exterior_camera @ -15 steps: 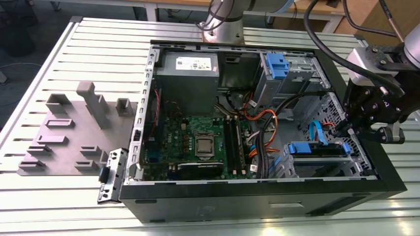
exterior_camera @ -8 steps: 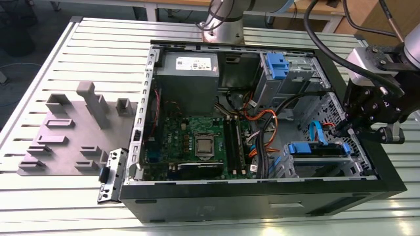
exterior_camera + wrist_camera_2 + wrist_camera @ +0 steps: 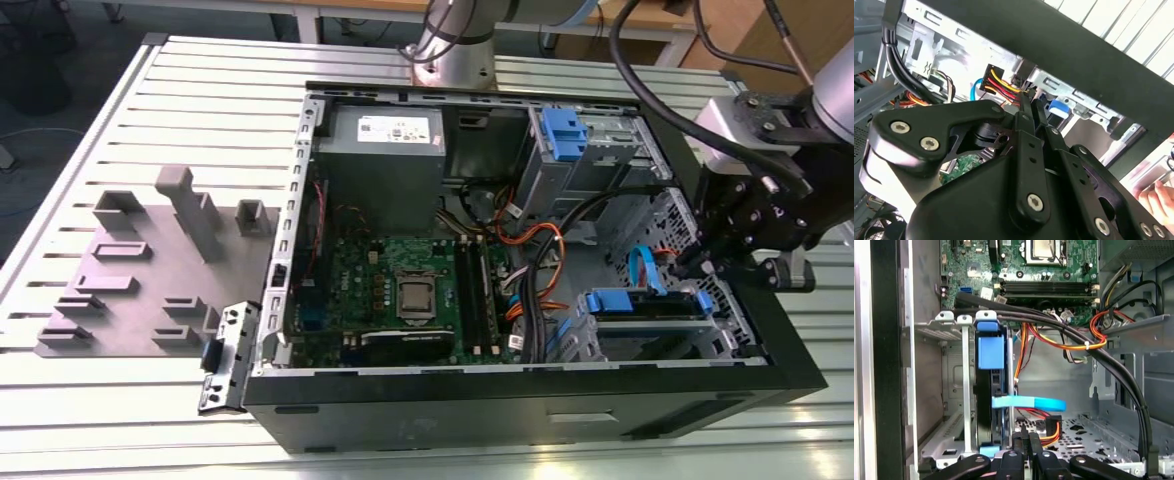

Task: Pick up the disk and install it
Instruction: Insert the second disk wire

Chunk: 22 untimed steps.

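Note:
The disk (image 3: 627, 302) stands on edge in the drive cage at the case's front corner, on the exterior view's right, with its blue rail on top. In the first wrist view the disk (image 3: 989, 355) shows its blue rail and dark body between the cage's metal walls. My gripper (image 3: 694, 268) reaches into the case just beside that cage. Its two black fingers lie pressed together, shut, with nothing visible between them. The gripper (image 3: 1026, 435) points at a flat blue data cable (image 3: 1029, 402) and a red-yellow power plug (image 3: 1053, 427) behind the disk. The gripper (image 3: 1029, 102) stops just short of the power plug (image 3: 996, 82).
The open black case (image 3: 534, 400) holds a motherboard (image 3: 400, 290), a grey power-supply box (image 3: 387, 135) and another blue-fronted unit (image 3: 561, 130). Thick black cables (image 3: 1054, 322) cross the bay. A grey fixture board (image 3: 147, 270) and a loose bracket (image 3: 227, 355) lie outside. A person's hand (image 3: 1159, 200) is close.

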Motion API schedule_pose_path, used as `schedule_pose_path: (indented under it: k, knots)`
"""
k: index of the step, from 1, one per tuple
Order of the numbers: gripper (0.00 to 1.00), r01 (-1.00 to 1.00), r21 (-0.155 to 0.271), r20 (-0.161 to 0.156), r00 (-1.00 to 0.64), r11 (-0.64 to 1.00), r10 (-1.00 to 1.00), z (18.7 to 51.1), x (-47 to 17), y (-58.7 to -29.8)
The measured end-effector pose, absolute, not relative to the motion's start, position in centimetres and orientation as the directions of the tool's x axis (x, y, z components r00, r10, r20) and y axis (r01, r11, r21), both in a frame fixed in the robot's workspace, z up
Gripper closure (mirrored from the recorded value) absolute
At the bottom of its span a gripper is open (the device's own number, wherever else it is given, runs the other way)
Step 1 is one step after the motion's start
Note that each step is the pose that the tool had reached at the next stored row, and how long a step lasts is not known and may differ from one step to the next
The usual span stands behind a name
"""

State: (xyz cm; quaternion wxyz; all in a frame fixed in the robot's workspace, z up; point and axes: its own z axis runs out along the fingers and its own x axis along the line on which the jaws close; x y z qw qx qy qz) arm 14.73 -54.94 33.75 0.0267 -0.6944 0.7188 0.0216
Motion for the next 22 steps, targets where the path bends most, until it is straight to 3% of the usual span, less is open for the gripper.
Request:
schedule_pose_path:
  k: [22]
  knots:
    - [0.84,-0.999,-0.014,-0.069,-0.034,0.035,-0.997,34.2,13.8,-56.3]
